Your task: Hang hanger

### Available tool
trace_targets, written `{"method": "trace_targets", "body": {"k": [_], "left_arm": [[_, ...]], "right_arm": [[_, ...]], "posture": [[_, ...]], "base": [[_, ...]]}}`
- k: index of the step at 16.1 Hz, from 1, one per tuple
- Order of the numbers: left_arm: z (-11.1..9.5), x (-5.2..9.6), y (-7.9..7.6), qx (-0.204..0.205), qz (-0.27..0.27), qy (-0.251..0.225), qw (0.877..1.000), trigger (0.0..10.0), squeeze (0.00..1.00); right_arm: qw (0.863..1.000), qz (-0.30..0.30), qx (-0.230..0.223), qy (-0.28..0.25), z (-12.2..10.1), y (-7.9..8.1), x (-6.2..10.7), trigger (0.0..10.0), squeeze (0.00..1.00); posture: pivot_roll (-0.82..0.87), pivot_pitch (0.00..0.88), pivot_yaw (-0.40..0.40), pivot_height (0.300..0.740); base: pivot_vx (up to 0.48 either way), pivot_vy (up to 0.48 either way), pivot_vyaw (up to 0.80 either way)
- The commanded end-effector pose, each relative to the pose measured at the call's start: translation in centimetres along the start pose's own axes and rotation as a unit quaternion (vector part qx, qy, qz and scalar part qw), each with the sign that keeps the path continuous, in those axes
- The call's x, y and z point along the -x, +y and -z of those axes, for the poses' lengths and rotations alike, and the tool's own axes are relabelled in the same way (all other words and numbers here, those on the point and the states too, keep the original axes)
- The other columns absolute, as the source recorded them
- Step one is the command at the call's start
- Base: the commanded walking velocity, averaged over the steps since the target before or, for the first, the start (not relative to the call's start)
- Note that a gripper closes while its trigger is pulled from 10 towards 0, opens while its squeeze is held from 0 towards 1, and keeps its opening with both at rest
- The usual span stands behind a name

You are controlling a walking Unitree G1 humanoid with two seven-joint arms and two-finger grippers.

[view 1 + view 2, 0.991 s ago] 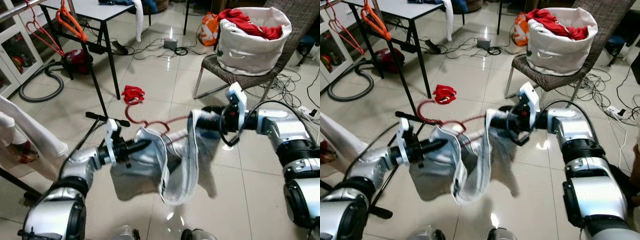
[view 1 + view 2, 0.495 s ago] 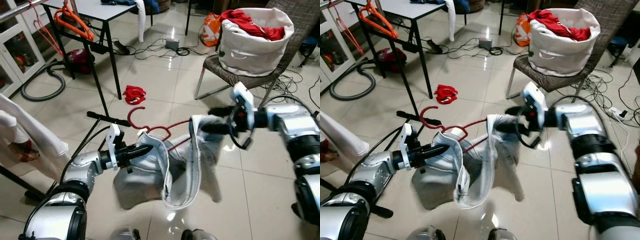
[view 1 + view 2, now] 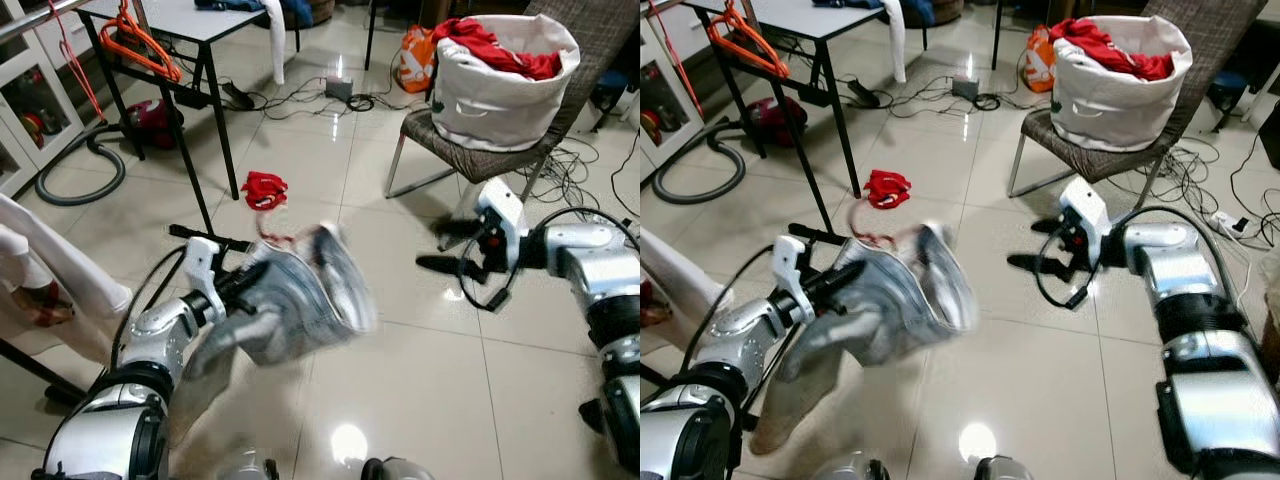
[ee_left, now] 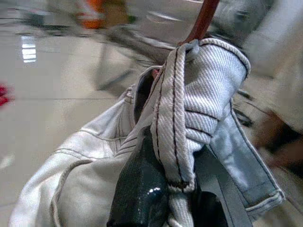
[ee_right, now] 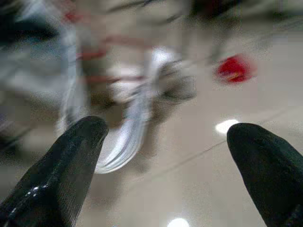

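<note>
The left gripper [image 3: 232, 287] is clamping the pale garment [image 3: 290, 300] with the red hanger [image 4: 202, 20] threaded inside, carrying it alone, near the black foot of the rack [image 3: 190, 17]. The right gripper [image 3: 440, 245] is gaping wide, empty. Next, I'd guess, hooking the hanger onto a rail.

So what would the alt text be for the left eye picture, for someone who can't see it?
The robot's left gripper holds up a pale grey garment on a red hanger, blurred by motion, above a tiled floor. Its right gripper is open and empty, apart from the garment, in front of a chair bearing a laundry basket.
</note>
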State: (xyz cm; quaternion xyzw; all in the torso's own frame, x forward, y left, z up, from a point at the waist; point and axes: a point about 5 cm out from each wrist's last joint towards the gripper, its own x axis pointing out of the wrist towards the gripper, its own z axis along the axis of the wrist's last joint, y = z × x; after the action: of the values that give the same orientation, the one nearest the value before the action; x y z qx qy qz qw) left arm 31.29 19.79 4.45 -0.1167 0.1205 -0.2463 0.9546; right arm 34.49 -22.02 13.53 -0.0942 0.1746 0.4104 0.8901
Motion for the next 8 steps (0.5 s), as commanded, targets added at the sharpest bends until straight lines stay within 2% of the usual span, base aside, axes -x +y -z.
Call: {"method": "trace_targets", "body": {"k": [1, 2, 3, 5, 6, 7, 8], "left_arm": [[0.1, 0.3, 0.8, 0.022, -0.063, -0.019, 0.998, 0.0, 0.0], [0.5, 0.6, 1.1, 0.034, -0.093, -0.018, 0.995, 0.0, 0.0], [1.8, 1.3, 1.5, 0.074, -0.149, -0.011, 0.986, 0.0, 0.0], [2.8, 1.8, 1.8, 0.094, -0.206, -0.004, 0.974, 0.0, 0.0], [3.6, 2.1, 2.1, 0.108, -0.276, 0.009, 0.955, 0.0, 0.0], [4.0, 2.1, 1.9, 0.118, -0.314, 0.019, 0.942, 0.0, 0.0], [4.1, 1.4, 1.1, 0.1, -0.311, 0.022, 0.945, 0.0, 0.0]], "right_arm": [[0.997, 0.069, -0.015, -0.017, 1.0, 0.1, -0.5, 10.0, 0.0], [0.995, 0.098, -0.011, -0.018, 2.0, 0.5, -1.0, 10.0, 0.0], [0.984, 0.17, -0.047, -0.015, 4.7, 1.4, -2.0, 10.0, 0.0], [0.972, 0.223, -0.072, -0.004, 6.9, 2.7, -2.9, 10.0, 0.0], [0.963, 0.256, -0.085, -0.001, 8.3, 3.9, -3.5, 10.0, 0.0], [0.951, 0.289, -0.106, -0.007, 9.1, 4.4, -3.7, 10.0, 0.0], [0.941, 0.312, -0.131, -0.022, 9.5, 4.8, -3.9, 10.0, 0.0]], "posture": [[-0.12, 0.0, 0.0, 0.74], [-0.12, 0.0, 0.007, 0.74], [-0.12, 0.0, 0.009, 0.74], [-0.11, 0.0, 0.016, 0.74], [-0.11, 0.0, 0.018, 0.74], [-0.11, 0.0, 0.021, 0.74], [-0.09, 0.0, 0.019, 0.74]], "base": [[0.0, 0.0, 0.0], [0.0, 0.0, 0.0], [0.0, 0.0, 0.0], [0.0, 0.0, 0.0], [0.0, 0.0, 0.0], [0.0, 0.0, 0.0], [0.0, 0.0, 0.0]]}}
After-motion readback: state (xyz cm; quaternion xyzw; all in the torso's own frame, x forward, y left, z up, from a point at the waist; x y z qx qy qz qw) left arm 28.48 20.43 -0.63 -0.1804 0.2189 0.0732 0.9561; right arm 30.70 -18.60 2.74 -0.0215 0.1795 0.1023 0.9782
